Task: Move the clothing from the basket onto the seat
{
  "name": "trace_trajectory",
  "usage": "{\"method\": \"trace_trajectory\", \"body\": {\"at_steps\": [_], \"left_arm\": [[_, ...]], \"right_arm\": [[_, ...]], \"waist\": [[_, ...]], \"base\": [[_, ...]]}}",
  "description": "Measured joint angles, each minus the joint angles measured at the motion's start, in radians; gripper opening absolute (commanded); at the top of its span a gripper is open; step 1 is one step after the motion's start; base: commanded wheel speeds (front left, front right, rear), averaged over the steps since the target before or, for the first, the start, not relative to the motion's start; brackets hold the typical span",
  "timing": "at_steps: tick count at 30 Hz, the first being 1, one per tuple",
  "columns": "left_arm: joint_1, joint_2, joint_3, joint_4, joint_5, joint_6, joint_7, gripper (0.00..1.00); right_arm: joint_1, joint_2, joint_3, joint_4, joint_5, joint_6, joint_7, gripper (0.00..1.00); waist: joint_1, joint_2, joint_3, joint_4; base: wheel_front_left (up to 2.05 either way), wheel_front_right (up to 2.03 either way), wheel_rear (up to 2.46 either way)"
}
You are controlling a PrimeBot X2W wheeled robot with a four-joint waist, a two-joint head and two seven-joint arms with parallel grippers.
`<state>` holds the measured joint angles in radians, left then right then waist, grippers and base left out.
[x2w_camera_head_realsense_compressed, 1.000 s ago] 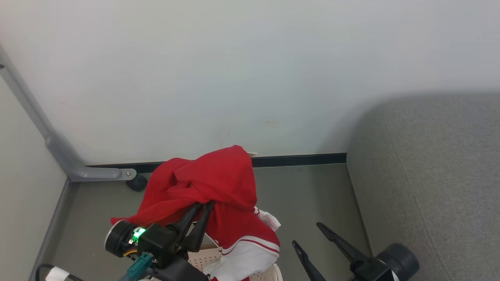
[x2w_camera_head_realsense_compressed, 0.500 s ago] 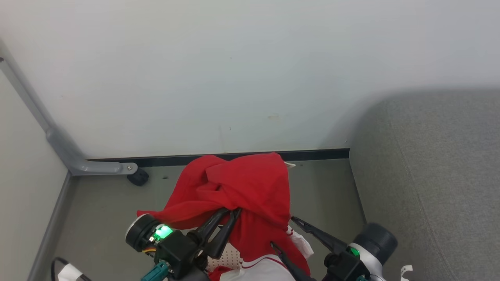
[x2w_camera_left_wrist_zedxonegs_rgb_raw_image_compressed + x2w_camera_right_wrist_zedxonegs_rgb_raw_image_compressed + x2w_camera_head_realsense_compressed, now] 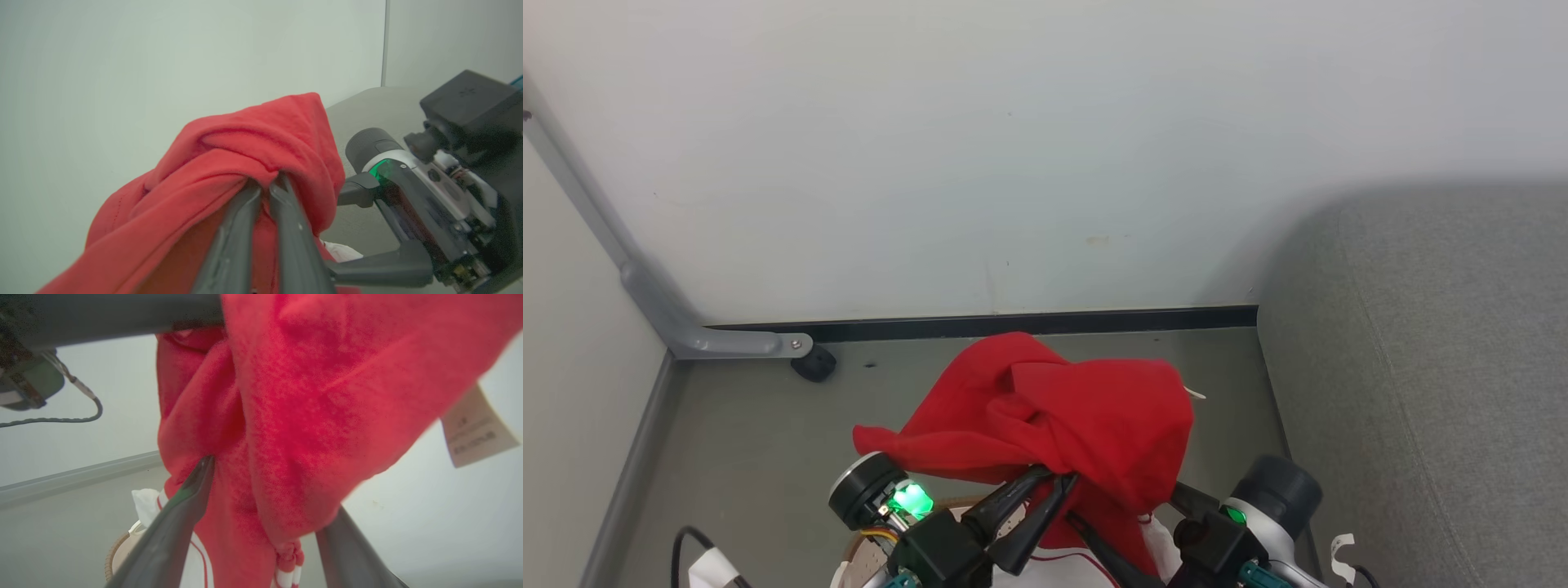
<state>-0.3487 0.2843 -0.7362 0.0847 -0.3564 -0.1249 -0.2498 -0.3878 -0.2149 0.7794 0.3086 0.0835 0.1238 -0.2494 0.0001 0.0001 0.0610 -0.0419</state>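
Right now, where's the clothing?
Head view, bottom centre: the clothing hangs bunched from the shut left gripper, above the basket, left of the seat.

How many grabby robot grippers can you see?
2. The left gripper, bottom middle of the head view, is shut on the red clothing. The right gripper, lower right, is open around the hanging cloth.

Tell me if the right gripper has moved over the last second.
Yes. The right gripper has moved left, away from the seat, and now straddles the hanging clothing with open jaws.
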Motion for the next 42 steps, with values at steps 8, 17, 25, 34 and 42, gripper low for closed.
{"method": "trace_trajectory", "body": {"at_steps": [8,17,25,34,42], "left_arm": [[-0.032,0.006,-0.075,-0.026,-0.023,0.000,0.000,0.00],[-0.044,0.014,-0.131,-0.037,-0.069,0.000,0.000,0.00],[-0.051,0.023,-0.125,-0.022,-0.091,0.000,0.000,0.00],[-0.044,0.014,-0.088,0.035,-0.124,-0.007,0.000,0.00],[-0.013,-0.001,-0.045,0.099,-0.152,0.023,0.000,1.00]], "right_arm": [[-0.017,0.033,0.017,0.060,0.016,0.000,0.000,1.00],[-0.038,0.083,-0.024,0.117,0.056,0.000,0.000,0.20],[-0.036,0.095,-0.062,0.120,0.099,0.000,0.000,0.00],[-0.023,0.098,-0.112,0.124,0.130,0.000,0.000,0.00],[-0.002,0.097,-0.173,0.123,0.170,-0.001,0.000,0.00]], "waist": [[0.0000,0.0000,0.003,-0.001],[0.0000,0.0000,0.002,0.003],[0.0000,0.0000,-0.001,0.010],[0.0000,0.0000,-0.007,0.016],[0.0000,0.0000,-0.012,0.014]], "base": [[0.00,0.00,0.00],[0.00,0.00,0.00],[0.00,0.00,0.00],[0.00,0.00,0.00],[0.00,0.00,0.00]]}}
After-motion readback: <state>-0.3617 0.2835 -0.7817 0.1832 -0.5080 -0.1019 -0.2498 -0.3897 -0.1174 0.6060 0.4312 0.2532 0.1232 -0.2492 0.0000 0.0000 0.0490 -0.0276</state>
